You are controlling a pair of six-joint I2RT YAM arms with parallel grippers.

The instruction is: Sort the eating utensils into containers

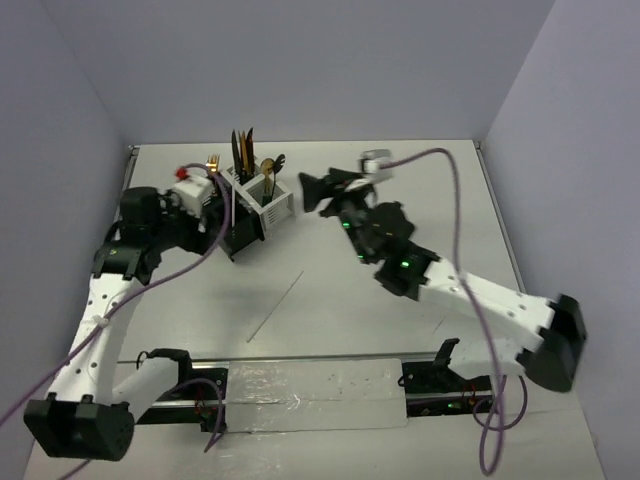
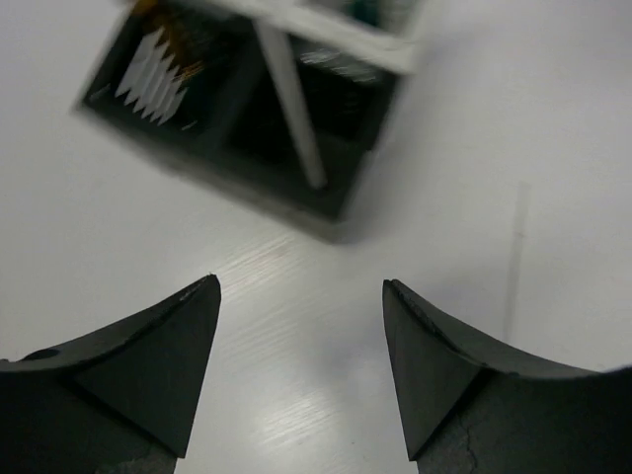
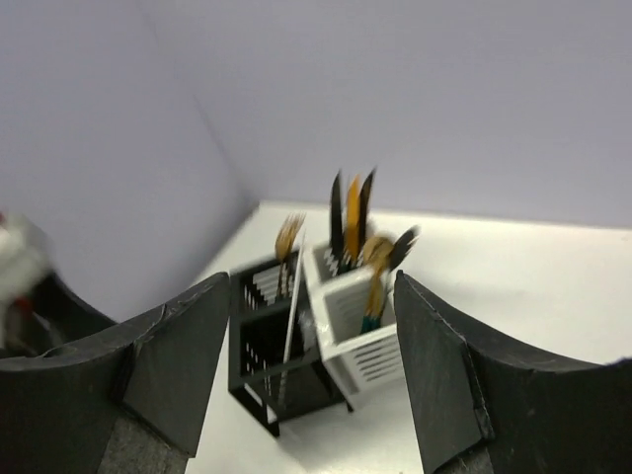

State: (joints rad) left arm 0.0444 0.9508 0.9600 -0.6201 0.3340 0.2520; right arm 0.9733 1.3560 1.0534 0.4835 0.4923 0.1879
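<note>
We see two joined containers at the far left of the table (image 1: pixel 350 300): the black caddy (image 1: pixel 240 240) on the near left, with the white caddy (image 1: pixel 272 205) touching its far right side. Most of the sorting looks done to us. Dark and gold knives and spoons (image 3: pixel 351 222) stand upright in the white caddy, while a gold fork (image 3: pixel 287 237) and one pale chopstick (image 3: pixel 292 331) lean in the black one. What seems left is a single loose chopstick (image 1: pixel 278 305) lying flat on the table, well apart from the caddies on their near side. The left claw (image 2: pixel 301 286) hovers just beside the black caddy, on its left, jaws wide with nothing between them. The right claw (image 3: pixel 311 281) faces the caddies from the right, its jaws also wide and empty. Both wrist views are blurred, so we cannot count the utensils or name each kind. The caddy floors are hidden, and from above the left arm and its cable cover part of the black caddy.
</note>
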